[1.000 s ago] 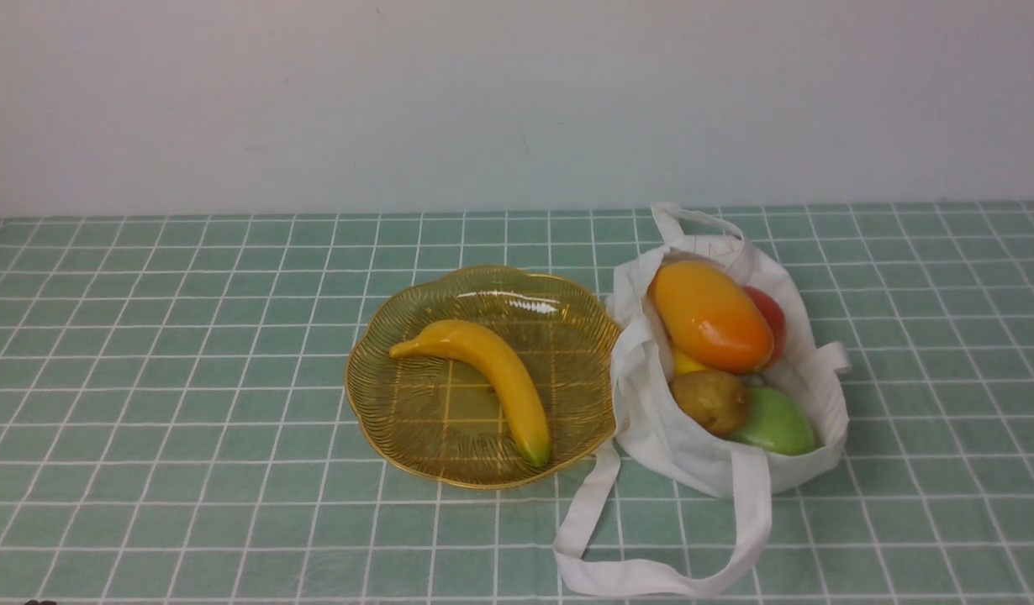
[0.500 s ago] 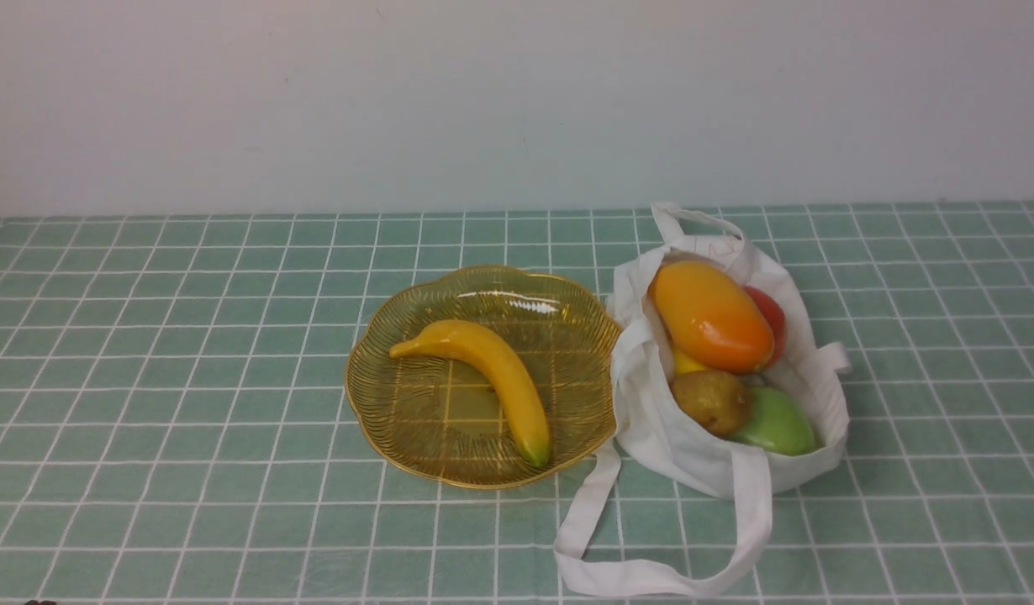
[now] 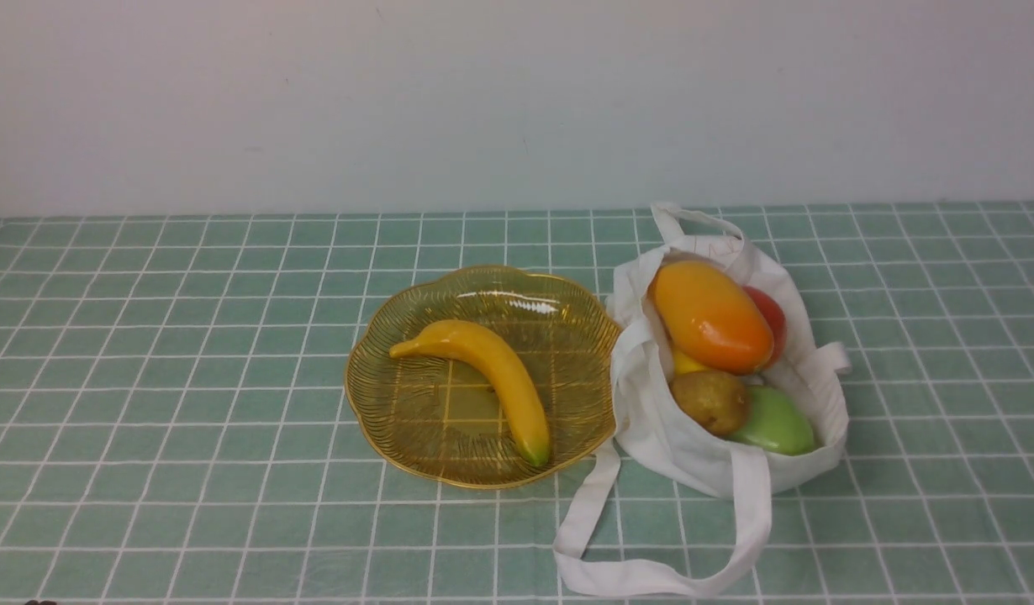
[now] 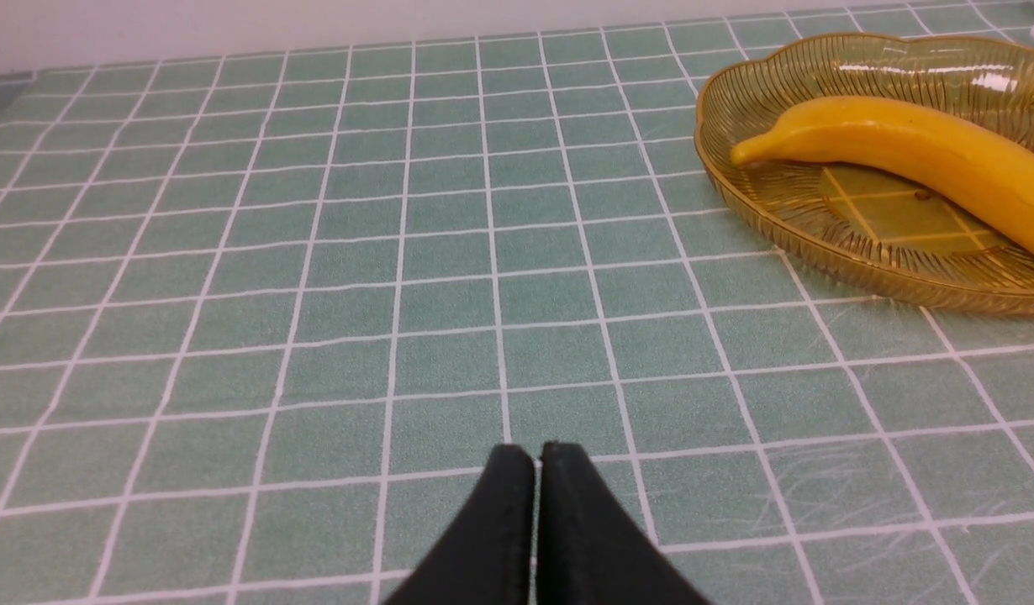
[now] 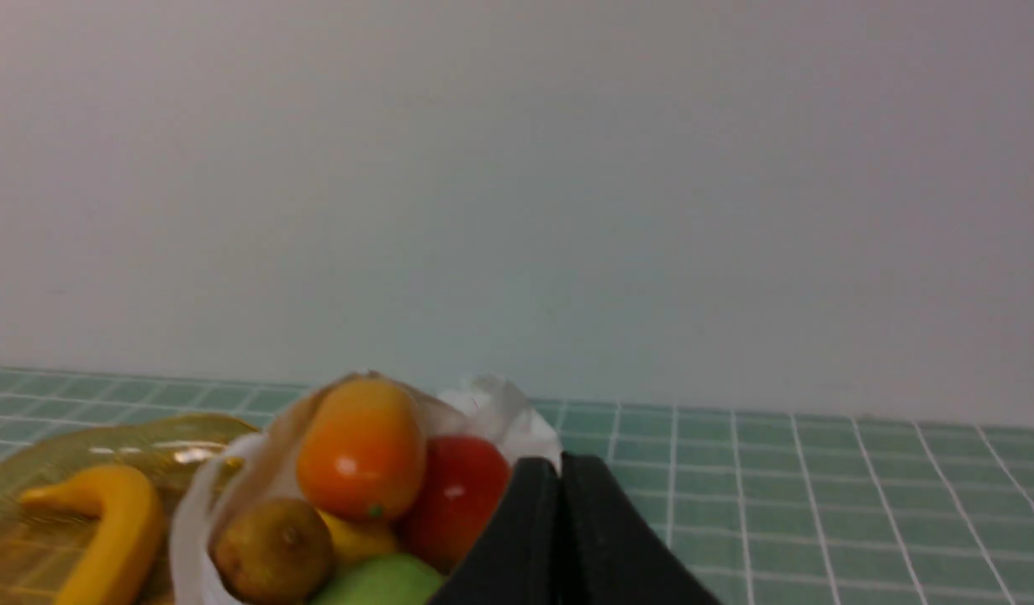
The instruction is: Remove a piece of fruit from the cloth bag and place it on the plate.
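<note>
The banana [image 3: 483, 378] lies loose across the plate [image 3: 374, 420], green tip toward the near rim, so by my reckoning the job is as good as finished. Both arms are out of the front view. The left gripper [image 4: 535, 458] is clenched on nothing, low over bare tablecloth [image 4: 315, 252] and well apart from the plate. The right gripper [image 5: 559, 470] is likewise pinched closed and empty, hanging near the bag [image 3: 693, 454] on the robot's side of it.

What could go wrong now is mostly a careless pull-away. The bag's strap [image 3: 593, 504] runs just beside the plate's near edge, close enough that I can't say whether they touch; a gripper snagging that loop could tug the bag and nudge the plate. The banana's tip sits near the rim, and on that glossy plastic a jolt might slide it off. The bag looks soft and heaped, so a bump could spill it.

The plate holds only the banana. The bag holds at least 5 fruits: a mango [image 3: 710, 315] on top, something red [image 3: 772, 318] behind it, a bit of yellow underneath, a brown pear-like one [image 3: 712, 402], and a green apple [image 3: 773, 422] nearest.
</note>
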Available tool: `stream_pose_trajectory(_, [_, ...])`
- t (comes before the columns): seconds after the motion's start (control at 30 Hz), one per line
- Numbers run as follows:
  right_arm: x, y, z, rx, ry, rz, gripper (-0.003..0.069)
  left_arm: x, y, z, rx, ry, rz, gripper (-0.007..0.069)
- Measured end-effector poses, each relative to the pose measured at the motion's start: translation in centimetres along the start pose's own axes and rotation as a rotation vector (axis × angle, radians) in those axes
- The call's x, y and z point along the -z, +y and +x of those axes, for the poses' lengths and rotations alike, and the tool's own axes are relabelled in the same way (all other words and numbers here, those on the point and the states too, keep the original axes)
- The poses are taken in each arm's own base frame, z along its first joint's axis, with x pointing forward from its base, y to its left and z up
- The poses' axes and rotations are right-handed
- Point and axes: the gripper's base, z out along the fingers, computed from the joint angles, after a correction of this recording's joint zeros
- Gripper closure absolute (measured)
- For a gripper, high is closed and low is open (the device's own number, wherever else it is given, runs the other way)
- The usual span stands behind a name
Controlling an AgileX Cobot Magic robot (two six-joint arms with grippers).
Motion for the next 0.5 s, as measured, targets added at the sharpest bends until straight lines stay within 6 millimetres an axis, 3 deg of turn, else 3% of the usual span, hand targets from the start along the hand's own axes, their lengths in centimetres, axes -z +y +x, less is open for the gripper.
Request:
stream_pose_trajectory(0.3, [0.0, -0.4, 4.2, 0.013, 0.237, 0.07, 0.0671, 0.0, 0.0, 0.0, 0.0, 0.0, 0.0, 0.0632])
stream_pose_trajectory(0.5, [0.0, -0.4, 4.5, 0.008, 0.253, 0.071, 0.0671, 0.0, 0.0, 0.0, 0.0, 0.0, 0.0, 0.0632])
